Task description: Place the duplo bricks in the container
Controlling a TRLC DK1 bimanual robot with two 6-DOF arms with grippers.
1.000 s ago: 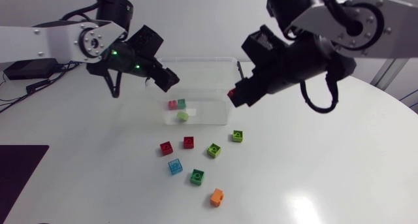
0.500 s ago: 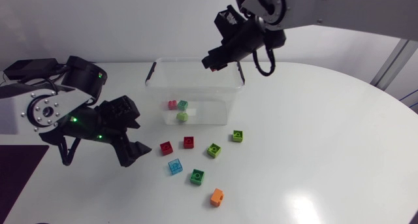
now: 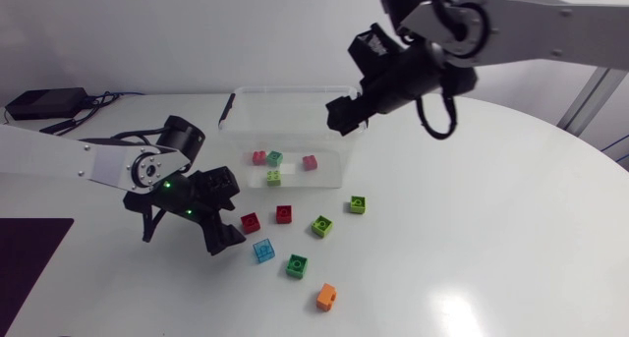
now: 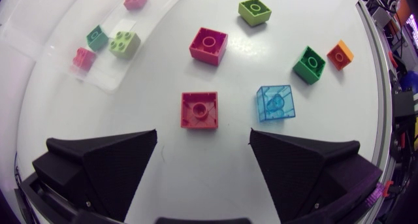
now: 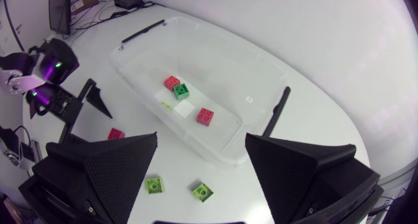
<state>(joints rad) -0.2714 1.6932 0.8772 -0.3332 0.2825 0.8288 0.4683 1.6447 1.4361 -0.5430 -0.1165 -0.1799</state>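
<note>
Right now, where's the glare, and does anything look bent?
Head view: bright glare on the table past the orange brick. Left wrist view: soft sheen beside the farther red brick. Right wrist view: fisheye bows the rim of the clear container.

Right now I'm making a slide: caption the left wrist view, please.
Open left gripper poised just short of a red brick, with a translucent blue brick beside it.

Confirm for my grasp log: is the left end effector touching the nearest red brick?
Apart. The left wrist view shows bare table between the red brick and the open left end effector.
</note>
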